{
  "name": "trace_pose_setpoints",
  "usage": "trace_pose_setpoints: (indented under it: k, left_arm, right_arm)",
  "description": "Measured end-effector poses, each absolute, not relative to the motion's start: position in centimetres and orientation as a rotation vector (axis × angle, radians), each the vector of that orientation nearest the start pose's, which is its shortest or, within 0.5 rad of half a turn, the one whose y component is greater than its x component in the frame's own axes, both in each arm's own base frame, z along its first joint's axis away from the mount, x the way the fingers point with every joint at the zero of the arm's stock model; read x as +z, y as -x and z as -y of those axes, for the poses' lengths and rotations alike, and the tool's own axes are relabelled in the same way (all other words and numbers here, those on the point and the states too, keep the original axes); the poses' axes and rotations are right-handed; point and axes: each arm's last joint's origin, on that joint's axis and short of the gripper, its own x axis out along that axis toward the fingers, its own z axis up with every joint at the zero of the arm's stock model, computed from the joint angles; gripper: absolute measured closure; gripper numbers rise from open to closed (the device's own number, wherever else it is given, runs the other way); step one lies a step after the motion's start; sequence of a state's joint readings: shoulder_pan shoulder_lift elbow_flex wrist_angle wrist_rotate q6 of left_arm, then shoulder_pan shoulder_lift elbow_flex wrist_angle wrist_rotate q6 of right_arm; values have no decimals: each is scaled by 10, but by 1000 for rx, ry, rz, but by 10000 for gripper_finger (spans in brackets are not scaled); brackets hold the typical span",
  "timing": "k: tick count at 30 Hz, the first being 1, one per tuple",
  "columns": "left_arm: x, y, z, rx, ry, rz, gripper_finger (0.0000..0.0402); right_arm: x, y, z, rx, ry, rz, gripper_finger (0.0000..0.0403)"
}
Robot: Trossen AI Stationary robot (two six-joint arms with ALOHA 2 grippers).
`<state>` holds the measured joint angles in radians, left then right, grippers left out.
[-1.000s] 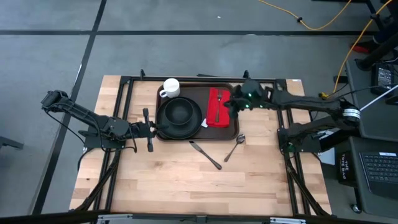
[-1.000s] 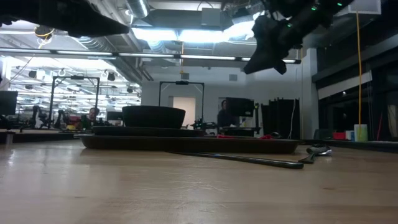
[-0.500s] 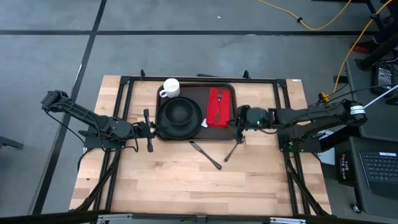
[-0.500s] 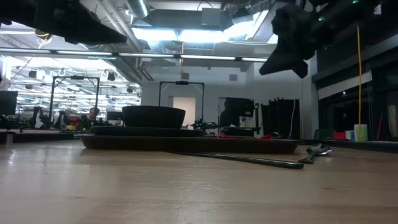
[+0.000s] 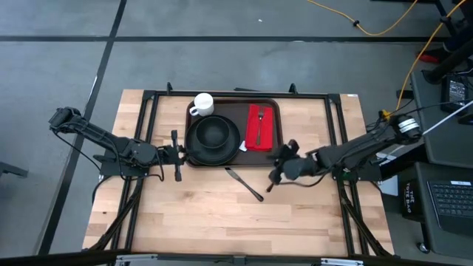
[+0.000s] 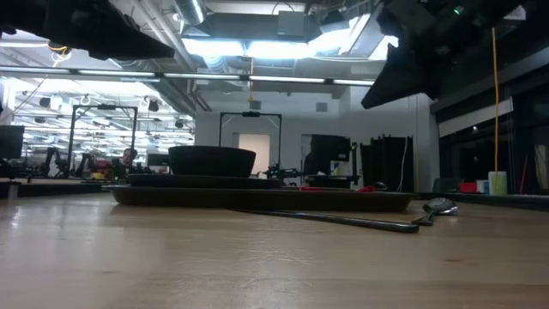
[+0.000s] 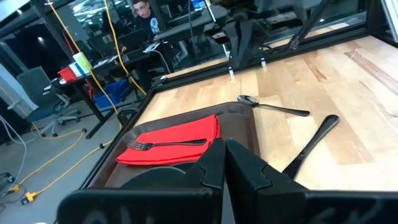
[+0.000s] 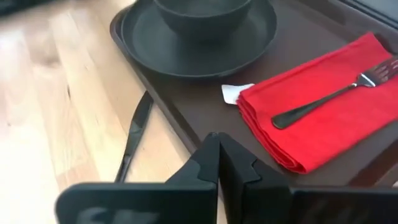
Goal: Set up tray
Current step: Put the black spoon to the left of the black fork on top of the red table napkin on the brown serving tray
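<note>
The right gripper [image 5: 276, 175] (fingers pressed together, empty) is positioned just short of the tray [image 5: 273, 159], above the spoon [image 6: 436, 206].

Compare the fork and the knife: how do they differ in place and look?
The fork lies on the red napkin inside the tray; the knife lies on the bare table, outside the tray. The fork is dark with shiny tines; the knife looks dark. The fork runs along the napkin's length; the knife lies diagonally. Neither is held.

Fork [image 5: 259, 124] on red napkin [image 5: 261, 127]; knife [image 5: 244, 184] lies on table [image 5: 207, 214].
</note>
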<state>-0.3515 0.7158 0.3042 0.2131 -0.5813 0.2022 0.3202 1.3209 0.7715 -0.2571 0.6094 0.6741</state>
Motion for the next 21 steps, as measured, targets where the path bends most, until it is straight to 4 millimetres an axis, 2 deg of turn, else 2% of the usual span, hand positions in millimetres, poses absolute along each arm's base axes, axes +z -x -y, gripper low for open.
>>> trace_pose_setpoints:
  k: [5, 12, 15, 21]
  left_arm:
    - [216, -155, 40, 207, -333, -204, 397]
    - [216, -155, 40, 204, -379, -210, 399]
    - [216, -155, 40, 202, -402, -212, 396]
    - [216, -155, 40, 195, -466, -219, 397]
  right_arm:
    - [231, -278, -78, -578, -262, -705, 399]
    - [250, -310, -96, -719, -421, -836, 399]
    - [259, -319, -105, -761, -514, -861, 399]
    - [274, -321, -110, -783, -720, -970, 398]
